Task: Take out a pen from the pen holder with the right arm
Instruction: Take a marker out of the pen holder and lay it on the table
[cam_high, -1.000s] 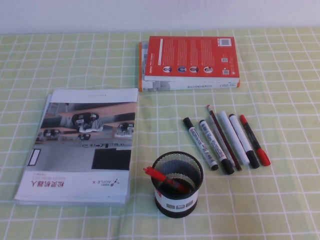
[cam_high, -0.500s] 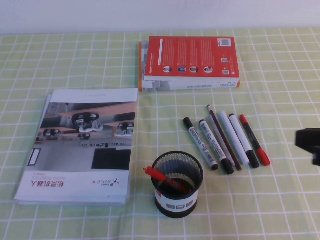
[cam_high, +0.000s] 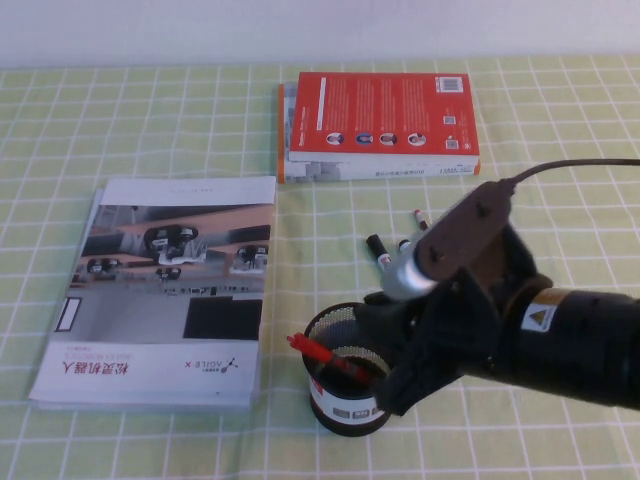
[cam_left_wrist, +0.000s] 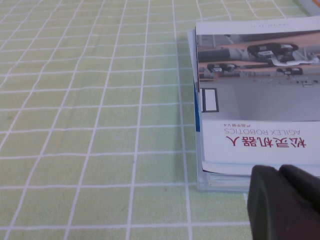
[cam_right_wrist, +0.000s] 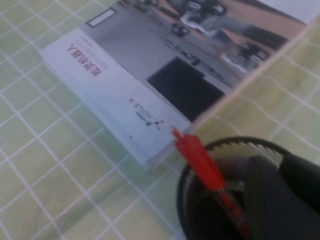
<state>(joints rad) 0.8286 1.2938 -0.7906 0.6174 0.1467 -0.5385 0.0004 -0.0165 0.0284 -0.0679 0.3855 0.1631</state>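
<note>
Green checked tablecloth (cam_high: 150, 120): the red pen (cam_high: 322, 352) leans in the pen holder (cam_high: 345, 412), cap over its left rim. My right gripper (cam_high: 392, 388) hovers at the right rim, jaws together, empty. The left gripper (cam_left_wrist: 282, 200), closed too, sits by the booklet (cam_left_wrist: 260, 100), farther off.

We see bright, even, diffuse light across the counter (cam_high: 120, 110), only faint soft shadows hugging the pen holder (cam_high: 338, 408) and the red book (cam_high: 385, 110), while our right wrist view is blurred, smearing the red pen (cam_right_wrist: 200, 160).
</note>
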